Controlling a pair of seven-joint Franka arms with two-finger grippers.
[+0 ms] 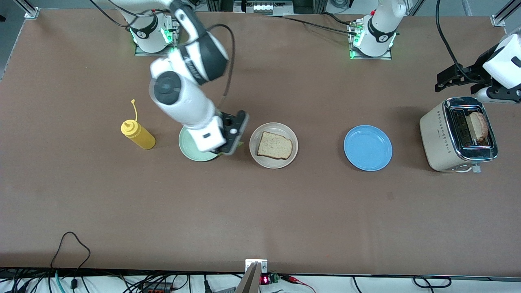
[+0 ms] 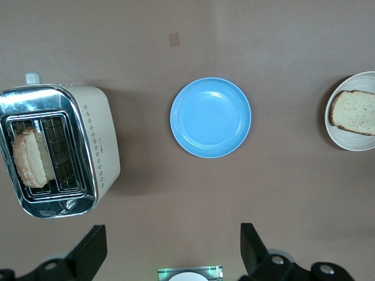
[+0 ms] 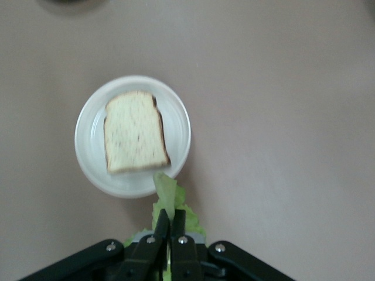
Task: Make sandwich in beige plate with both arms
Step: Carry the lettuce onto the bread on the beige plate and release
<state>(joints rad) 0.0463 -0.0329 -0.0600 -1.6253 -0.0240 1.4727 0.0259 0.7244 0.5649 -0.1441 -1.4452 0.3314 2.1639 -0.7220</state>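
The right tool (image 3: 170, 225) is clamped on a lettuce leaf (image 3: 167, 196), which is pinched between fingers brought tightly together. It is held in the air over the gap between the mint plate (image 1: 191, 148) and the beige plate (image 1: 273, 145), just at the beige plate's rim. The leaf is gripped by one end so that the rest hangs free and can be laid flat.

One bread slice (image 1: 274, 145) is already lying flat in the beige plate, near the middle of the table, a little toward the right arm's end. It is placed there as the base of the sandwich, so the leaf is judged to be meant for its top. In the front view the leaf is mostly hidden under the right arm; only a green edge seems to show beside the tool.

The left tool (image 1: 447, 77) is held with its fingers apart and nothing between them, high above the table beside the toaster (image 1: 458, 134) at the left arm's end of the table. A second slice (image 1: 478, 126) is standing upright in a toaster slot, its top raised above the slot. The tool is judged to be kept spread and ready so that this slice can be taken once the leaf is down.

A blue plate (image 1: 367, 147) is lying bare between the beige plate and the toaster. A yellow bottle (image 1: 137, 134) is standing beside the mint plate, toward the right arm's end.
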